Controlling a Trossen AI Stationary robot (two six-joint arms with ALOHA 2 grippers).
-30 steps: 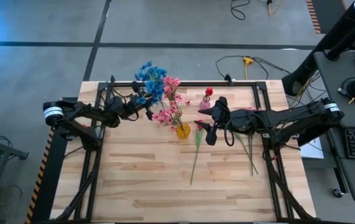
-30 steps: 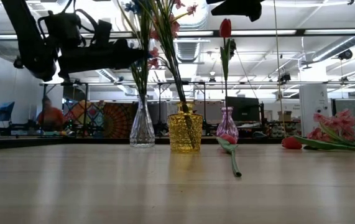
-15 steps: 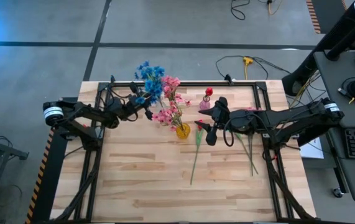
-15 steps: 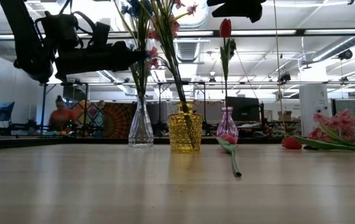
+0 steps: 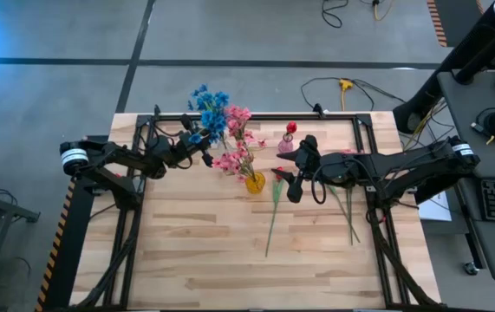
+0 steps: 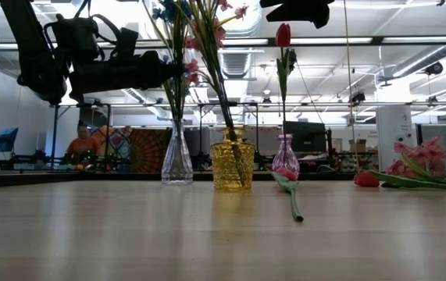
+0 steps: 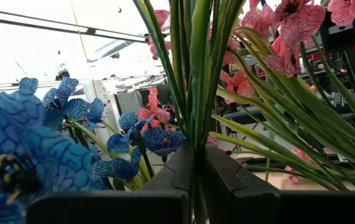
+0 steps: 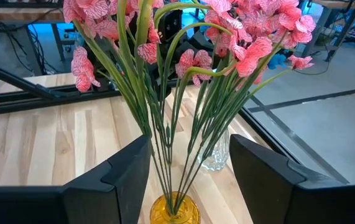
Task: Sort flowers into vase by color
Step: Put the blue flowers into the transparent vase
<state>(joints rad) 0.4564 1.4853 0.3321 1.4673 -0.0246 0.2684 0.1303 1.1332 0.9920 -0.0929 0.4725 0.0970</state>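
Sorting looks well underway. Blue clustered blossoms on thin green stems (image 6: 169, 47) stand in the clear glass bud vase (image 6: 177, 160), pink blossom sprays (image 8: 227, 37) fill the amber patterned glass vase (image 6: 232, 165), and one red tulip-like bud (image 6: 283, 35) rises from the small pinkish glass vase (image 6: 286, 156). Still loose on the wooden table (image 5: 212, 251): a red tulip with long green stem (image 5: 274, 208) lying just beside the amber vase, and a pile of stems (image 5: 348, 212) under the right arm, with pink sprays and a red bud showing in the low view.

The left pincer (image 7: 194, 177) is clamped on the blue bunch's stems above the clear vase. The right pincer (image 8: 186, 168) hovers with fingers apart facing the pink bouquet.

The three vases crowd the table's far edge; the near half lies open
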